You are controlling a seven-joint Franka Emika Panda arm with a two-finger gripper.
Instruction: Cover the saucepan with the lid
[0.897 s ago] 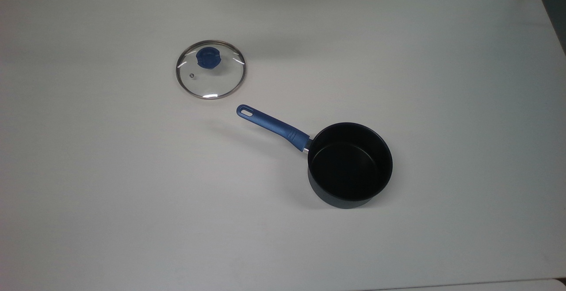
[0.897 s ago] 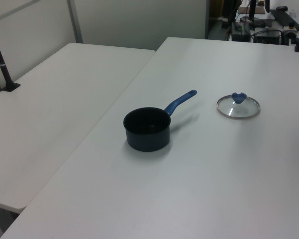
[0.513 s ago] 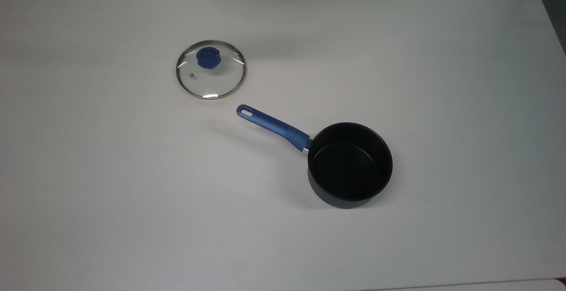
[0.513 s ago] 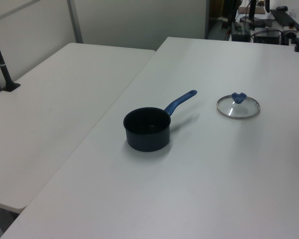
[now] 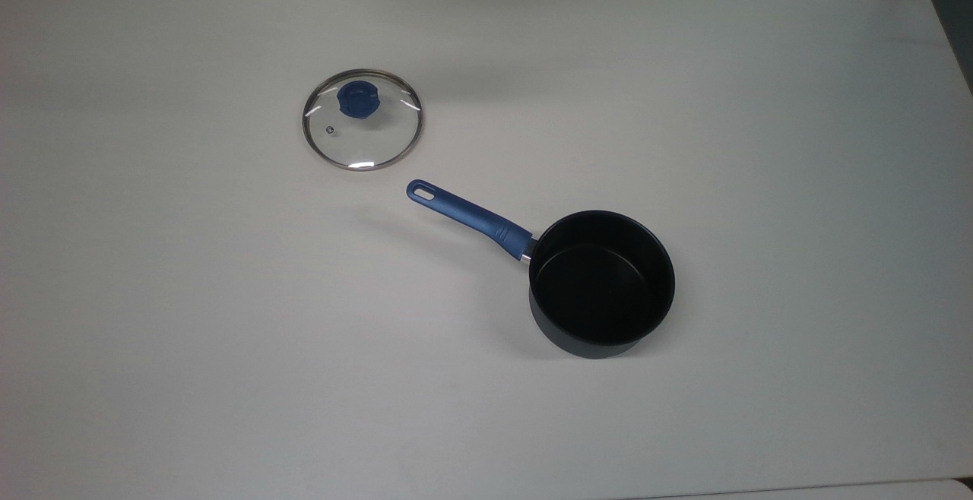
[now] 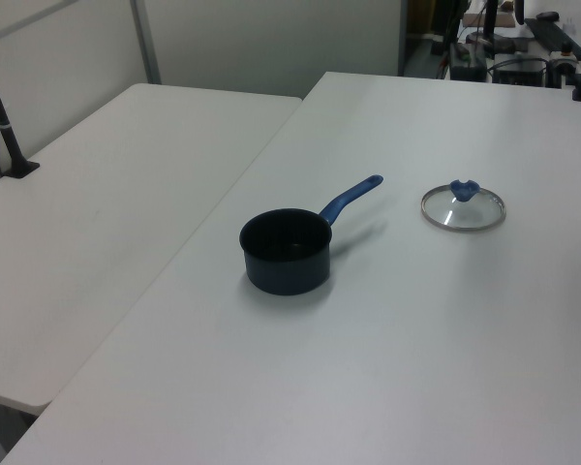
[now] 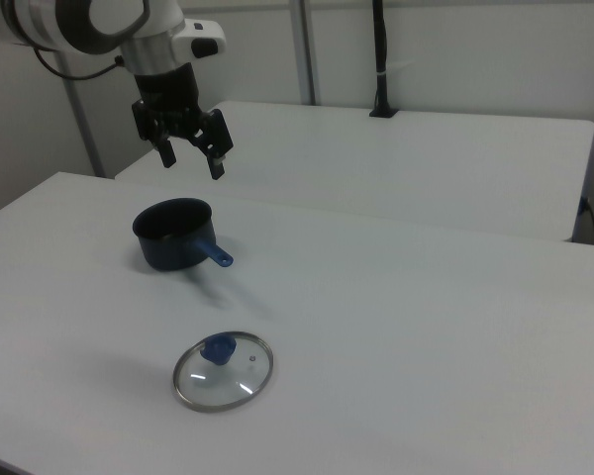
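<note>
Nothing moved: lid (image 5: pixel 362 120) still off saucepan (image 5: pixel 600 283)

On the counter (image 5: pixel 760 105): the lid (image 5: pixel 362 119) flat, up and to the top view's left of the saucepan (image 5: pixel 600 283), apart from it. Saucepan upright, handle reaching toward the lid. In the right view, gripper (image 7: pixel 191 157) high above the saucepan, jaws spread.
</note>
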